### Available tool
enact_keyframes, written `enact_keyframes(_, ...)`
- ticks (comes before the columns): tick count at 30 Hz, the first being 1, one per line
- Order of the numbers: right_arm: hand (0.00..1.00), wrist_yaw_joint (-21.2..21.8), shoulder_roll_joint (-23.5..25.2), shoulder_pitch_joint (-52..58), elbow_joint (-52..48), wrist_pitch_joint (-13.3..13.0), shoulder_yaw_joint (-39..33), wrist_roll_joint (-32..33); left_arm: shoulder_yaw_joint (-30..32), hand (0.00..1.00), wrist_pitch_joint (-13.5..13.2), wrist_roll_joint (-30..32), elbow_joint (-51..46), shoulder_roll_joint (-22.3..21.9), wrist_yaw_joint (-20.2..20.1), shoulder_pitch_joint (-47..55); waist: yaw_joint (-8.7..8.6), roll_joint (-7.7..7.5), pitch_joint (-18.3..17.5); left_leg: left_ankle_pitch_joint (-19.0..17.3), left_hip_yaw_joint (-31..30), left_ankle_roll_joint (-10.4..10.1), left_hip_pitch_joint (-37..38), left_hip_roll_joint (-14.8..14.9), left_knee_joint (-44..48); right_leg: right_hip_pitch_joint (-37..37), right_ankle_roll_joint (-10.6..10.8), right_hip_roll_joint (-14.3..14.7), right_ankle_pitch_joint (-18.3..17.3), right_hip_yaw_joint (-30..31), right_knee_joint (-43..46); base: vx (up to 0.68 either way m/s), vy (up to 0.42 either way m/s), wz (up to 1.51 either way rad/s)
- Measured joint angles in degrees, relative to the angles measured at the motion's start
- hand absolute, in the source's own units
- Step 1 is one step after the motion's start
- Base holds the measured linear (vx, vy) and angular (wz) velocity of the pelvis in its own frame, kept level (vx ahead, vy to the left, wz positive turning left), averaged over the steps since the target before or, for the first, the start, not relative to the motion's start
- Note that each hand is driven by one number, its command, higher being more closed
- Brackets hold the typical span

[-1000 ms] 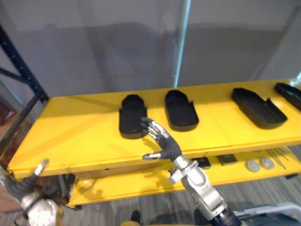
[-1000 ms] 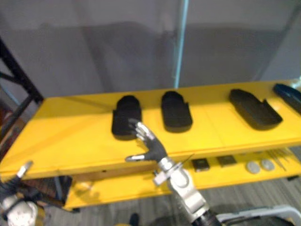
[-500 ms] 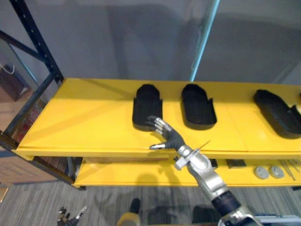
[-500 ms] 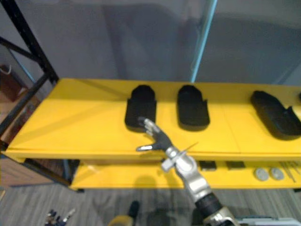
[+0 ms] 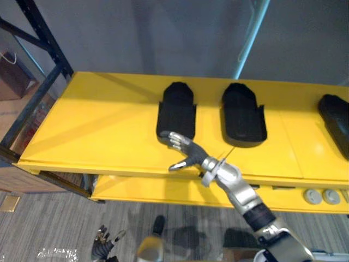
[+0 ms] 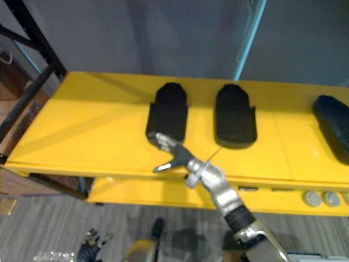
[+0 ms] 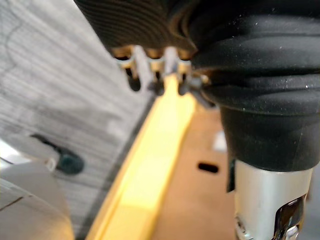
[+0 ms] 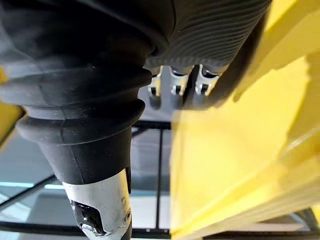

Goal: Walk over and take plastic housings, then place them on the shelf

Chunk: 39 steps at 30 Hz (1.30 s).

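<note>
**Robot hand open at the near end of a housing**

The right robot hand (image 5: 189, 156) reaches over the front edge of the yellow upper shelf (image 5: 98, 125). Its fingers are straight with the thumb held apart, and it holds nothing. Its fingertips lie at the near end of the left plastic housing (image 5: 177, 109); whether they touch it cannot be told.

That black housing lies flat on the upper shelf with its long side running front to back. A second plastic housing (image 5: 244, 114) lies just beside it to the right, and a third housing (image 5: 335, 117) sits well apart at the right edge.

Two small grey discs (image 5: 320, 196) rest on the lower shelf (image 5: 142, 188). A black rack post (image 5: 46, 43) stands at the shelf's left end.

The left robot hand (image 5: 105, 243) hangs low over the grey carpet floor (image 5: 49, 218), fingers loosely spread and empty.
</note>
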Motion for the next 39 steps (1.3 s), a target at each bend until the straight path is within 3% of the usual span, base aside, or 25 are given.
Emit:
enact_keyframes(9,0.00,-1.58,0.73,-3.85,4.93,-0.94,-0.09,-3.55,-1.91,0.00,1.01,-0.56,0.26,0.97,-0.23,-1.48,0.11,-0.20,1.34,0.00,0.04,0.00,-0.06,0.15,0.00,-0.30,0.12,-0.06,-0.02,0.09,0.52,-0.02,0.007,-0.01)
enact_keyframes(13,0.00,-3.95,1.31,-5.63,8.34,-2.63,-0.08,-5.54,-2.34,0.00,1.06,-0.59,0.27,0.97,-0.19,-1.49,0.25,-0.16,1.45,0.14,0.17,-0.19,-0.03,0.26,0.01,-0.32,0.19,-0.01,0.02,0.20,0.54,0.00,0.000,0.00)
enact_keyframes(24,0.00,-10.11,3.11,-9.30,12.46,-3.75,-0.22,-7.86,-3.54,0.00,1.03,-2.26,0.21,0.86,0.11,-1.57,0.31,0.44,2.78,-0.17,1.07,-0.04,1.08,0.61,0.00,0.26,0.09,-0.04,-0.09,0.70,0.83,-0.01,0.008,-0.02)
enact_keyframes(29,0.00,-9.80,3.18,-9.42,13.31,-4.59,-0.21,-7.74,-3.54,0.00,1.03,-2.31,0.19,0.74,0.07,-1.58,0.39,0.44,2.79,-0.26,1.21,-0.07,0.98,0.57,0.00,0.13,0.13,-0.14,-0.13,0.67,0.78,-0.01,0.004,-0.01)
enact_keyframes(34,0.00,-4.44,3.47,-9.87,11.80,-5.95,-0.08,-5.05,-3.48,0.00,1.03,-2.29,0.19,0.63,-0.28,-1.63,0.27,0.42,2.79,-0.16,1.39,-0.08,0.99,0.54,0.00,0.13,0.18,-0.17,-0.11,0.77,0.60,0.00,0.000,0.00)
enact_keyframes(39,0.00,-0.55,3.54,-9.02,-1.05,-5.07,2.17,-0.22,-3.39,0.00,0.90,-2.21,0.20,0.58,-0.35,-1.64,-0.44,-0.07,2.59,-0.47,2.59,-0.33,1.26,0.83,0.01,-0.24,0.17,-0.07,-0.05,2.17,0.38,0.01,0.003,-0.08)
